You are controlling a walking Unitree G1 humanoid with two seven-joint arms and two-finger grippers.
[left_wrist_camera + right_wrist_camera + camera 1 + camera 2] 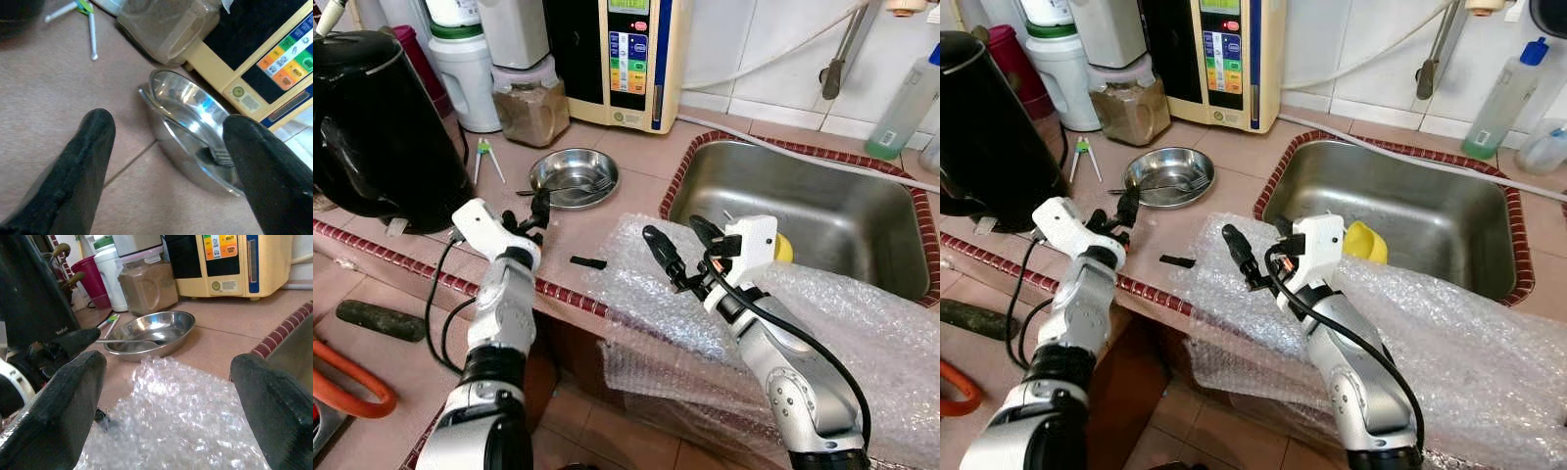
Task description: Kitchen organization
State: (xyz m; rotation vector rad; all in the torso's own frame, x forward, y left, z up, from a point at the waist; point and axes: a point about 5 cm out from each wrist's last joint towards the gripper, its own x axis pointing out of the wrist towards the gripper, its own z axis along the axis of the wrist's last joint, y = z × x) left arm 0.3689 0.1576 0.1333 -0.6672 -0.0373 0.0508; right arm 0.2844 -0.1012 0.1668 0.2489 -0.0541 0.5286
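Note:
A shallow steel bowl (574,176) with a fork (129,340) lying in it sits on the tiled counter, in front of the jar of brown powder (530,110). My left gripper (534,211) is open just short of the bowl's near rim, its fingers (93,142) low over the counter, holding nothing. My right gripper (674,231) is open above a sheet of bubble wrap (832,323) that drapes over the counter edge beside the sink (822,186). A small black piece (588,262) lies between the two grippers.
A black kettle (372,127) stands at the left. A cream water machine (626,59) and white containers (465,59) line the back wall. Green-and-white tongs (484,157) lie by the jar. A yellow object (1363,242) sits in the sink; a bottle (906,103) stands behind it.

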